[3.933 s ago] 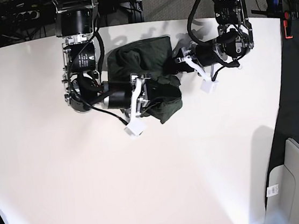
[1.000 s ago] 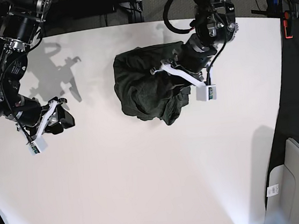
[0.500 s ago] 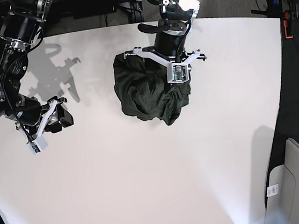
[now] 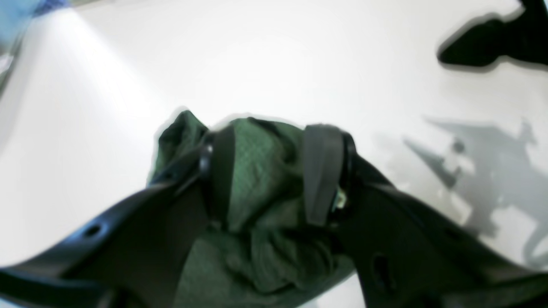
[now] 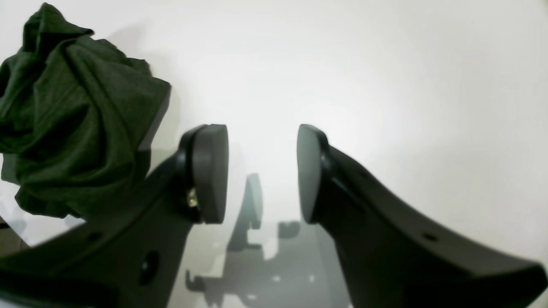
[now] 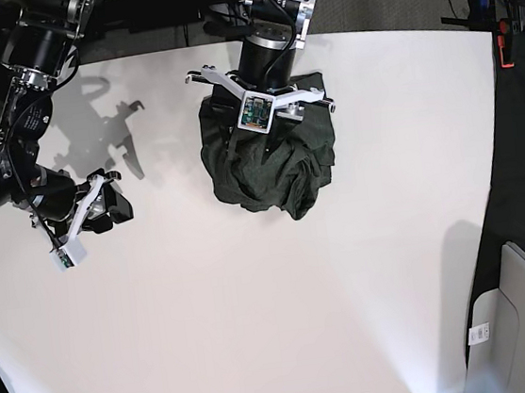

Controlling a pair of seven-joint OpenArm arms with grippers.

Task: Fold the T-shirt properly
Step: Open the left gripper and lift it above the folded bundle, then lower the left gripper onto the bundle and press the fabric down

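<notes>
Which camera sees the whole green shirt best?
The base view: the T-shirt shows as one crumpled heap on the white table. The left wrist view sees much of the shirt, but blurry and partly hidden by its tool's fingers; the right wrist view catches just one bunched part at its left edge.

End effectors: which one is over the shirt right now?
The left end effector, with the green shirt below its part-open, empty fingers. The right end effector sits apart over bare table, jaws open, nothing between them.

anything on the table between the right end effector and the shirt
Nothing visible. Only bare white table lies between the right end effector and the crumpled T-shirt; the left end effector is over the shirt itself.
</notes>
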